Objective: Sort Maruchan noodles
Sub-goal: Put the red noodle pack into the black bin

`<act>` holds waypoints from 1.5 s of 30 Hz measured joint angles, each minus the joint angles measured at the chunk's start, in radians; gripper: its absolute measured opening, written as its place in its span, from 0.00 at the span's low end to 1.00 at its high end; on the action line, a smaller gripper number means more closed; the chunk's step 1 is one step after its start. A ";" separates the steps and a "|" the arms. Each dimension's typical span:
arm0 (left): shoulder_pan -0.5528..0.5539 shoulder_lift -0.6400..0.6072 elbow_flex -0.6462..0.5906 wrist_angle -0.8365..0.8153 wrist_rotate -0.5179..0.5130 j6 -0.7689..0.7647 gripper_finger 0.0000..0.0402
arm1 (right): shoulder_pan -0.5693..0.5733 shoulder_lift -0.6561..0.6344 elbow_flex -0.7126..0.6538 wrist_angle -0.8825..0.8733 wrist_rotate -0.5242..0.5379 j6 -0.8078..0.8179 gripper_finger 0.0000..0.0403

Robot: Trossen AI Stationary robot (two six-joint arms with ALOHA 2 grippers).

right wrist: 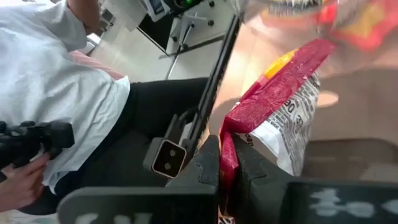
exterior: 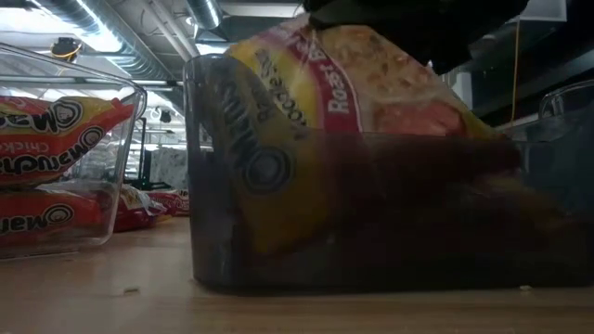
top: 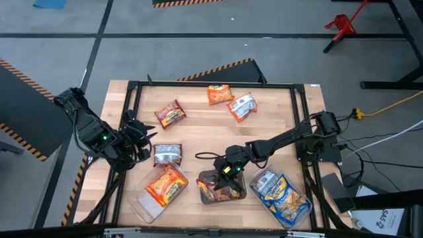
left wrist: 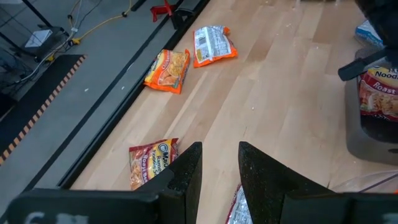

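Note:
My right gripper hangs over the middle clear tray, shut on a dark red Maruchan packet that stands in that tray. My left gripper is open near the table's left edge, just left of a packet lying silver side up, and touches nothing. Loose on the wood lie a dark red packet, an orange packet and an orange packet showing its white back. The left tray holds orange packets. The right tray holds blue-and-white ones. My right gripper pinches the dark red packet by its crimped edge between the two fingers, reaching in at a slant. The packet stands tilted on edge, its upper part above the tray rim and its lower part inside the middle tray.
A black frame runs around the wooden table top. The three trays stand in a row along the near edge. A person in a white shirt sits beyond the table in the right wrist view. Bare wood lies between most of the loose packets and the trays.

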 joint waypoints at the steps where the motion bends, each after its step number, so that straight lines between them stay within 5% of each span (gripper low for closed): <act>1: 0.000 0.000 0.000 0.000 0.000 0.000 0.25 | 0.000 0.011 0.000 0.007 -0.009 0.005 0.00; 10: 0.000 0.000 0.000 0.000 0.000 0.000 0.25 | -0.030 0.013 0.000 -0.091 -0.043 -0.018 0.06; 24: 0.001 0.000 0.000 0.000 -0.010 0.000 0.25 | -0.033 0.012 0.065 -0.451 0.075 -0.198 0.37; 30: 0.001 0.000 0.000 0.000 -0.010 0.000 0.25 | -0.032 0.012 0.230 -0.763 0.228 -0.354 0.38; 40: 0.000 0.000 0.000 0.000 -0.009 0.000 0.25 | -0.032 0.012 0.348 -1.029 0.431 -0.444 0.38; 45: 0.000 0.000 0.000 0.000 -0.004 0.000 0.25 | -0.019 0.011 0.394 -1.126 0.422 -0.418 0.38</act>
